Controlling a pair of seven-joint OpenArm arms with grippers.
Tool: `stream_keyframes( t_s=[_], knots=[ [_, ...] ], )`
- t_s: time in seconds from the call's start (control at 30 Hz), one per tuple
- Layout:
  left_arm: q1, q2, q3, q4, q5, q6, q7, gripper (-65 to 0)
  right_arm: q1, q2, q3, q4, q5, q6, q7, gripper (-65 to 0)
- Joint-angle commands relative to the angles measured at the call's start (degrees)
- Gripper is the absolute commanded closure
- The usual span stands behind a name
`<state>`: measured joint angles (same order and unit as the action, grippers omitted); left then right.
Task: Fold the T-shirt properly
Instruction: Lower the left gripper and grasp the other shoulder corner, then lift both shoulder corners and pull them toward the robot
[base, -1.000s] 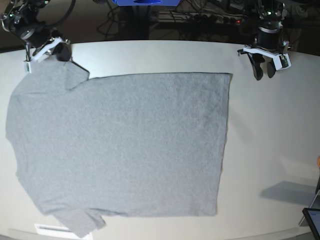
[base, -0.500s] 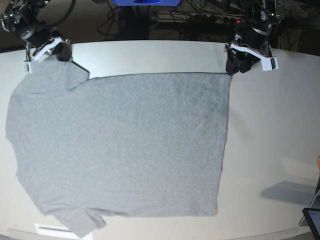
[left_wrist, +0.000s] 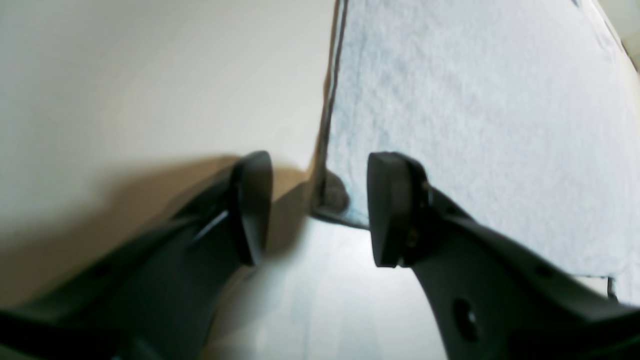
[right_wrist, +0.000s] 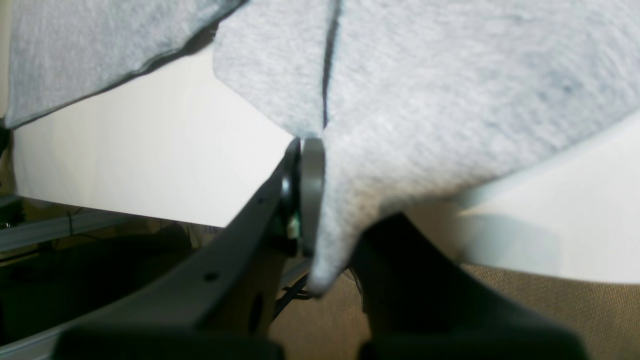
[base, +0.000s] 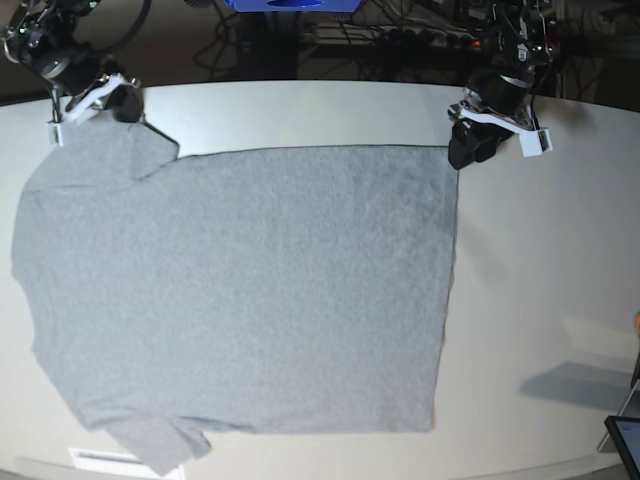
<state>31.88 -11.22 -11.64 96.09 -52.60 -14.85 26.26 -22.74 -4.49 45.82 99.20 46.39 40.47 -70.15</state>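
The grey T-shirt (base: 250, 290) lies spread flat, plain side up, on the white table (base: 550, 250). My right gripper (base: 120, 104) at the far left is shut on the shirt's far sleeve; in the right wrist view the cloth (right_wrist: 425, 100) is pinched between the closed fingers (right_wrist: 306, 190) and hangs over the table's edge. My left gripper (base: 467, 152) stands open at the shirt's far right hem corner. In the left wrist view its fingers (left_wrist: 252, 205) straddle that corner (left_wrist: 334, 192), one over bare table, one over the cloth (left_wrist: 475, 110).
Cables and a blue object (base: 290, 4) lie behind the table's far edge. A dark screen corner (base: 626, 440) shows at the bottom right, and a white label (base: 105, 458) at the bottom left by the near sleeve.
My left gripper has swung left and down from beside the shirt onto its far right hem corner. The right gripper and the shirt have not moved.
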Motion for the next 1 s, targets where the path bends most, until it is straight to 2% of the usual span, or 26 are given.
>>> stream_keyframes(
  t_s=[0.0,0.07,0.2,0.27,0.7,0.77,0.87,0.9,0.97],
  knots=[
    [0.17,-0.16,0.08,0.13,0.86,1.18,2.35,-30.9,-0.6,0.14,-0.06,0.27,-1.78,-0.47,-1.89,0.0],
    [-0.63,-0.16,0.17,0.04,0.86,1.18,2.44,-30.9,-0.6,0.14,-0.06,0.27,-1.78,-0.47,-1.89,0.0],
    [-2.56,0.01,1.75,0.04,0.86,1.18,6.49,-30.9,-0.6,0.14,-0.06,0.27,-1.78,-0.47,-1.89,0.0],
    [-3.26,1.16,2.1,0.04,0.86,1.18,7.37,-30.7,-0.6,0.14,-0.06,0.27,-1.78,-0.47,-1.89,0.0],
    [-4.58,1.95,2.45,-0.05,0.95,1.18,7.37,-29.6,-0.6,0.14,-0.06,0.27,-1.78,-0.47,-1.89,0.0],
    [-4.76,1.95,2.45,-0.05,0.95,1.18,7.37,-23.3,-0.6,0.14,-0.06,0.27,-1.78,-0.47,-1.89,0.0],
    [-5.28,1.95,2.54,-0.14,0.95,1.18,7.37,-8.2,-0.6,0.14,-0.06,0.27,-1.78,-0.47,-1.89,0.0],
    [-5.28,1.95,2.54,-0.14,0.95,1.18,7.37,-5.5,-0.6,0.14,-0.06,0.27,-1.78,-0.47,-1.89,0.0],
    [-5.2,1.95,2.54,-0.23,0.95,1.18,7.37,-5.4,-0.6,0.14,-0.06,0.27,-1.78,-0.47,-1.89,0.0]
  ],
)
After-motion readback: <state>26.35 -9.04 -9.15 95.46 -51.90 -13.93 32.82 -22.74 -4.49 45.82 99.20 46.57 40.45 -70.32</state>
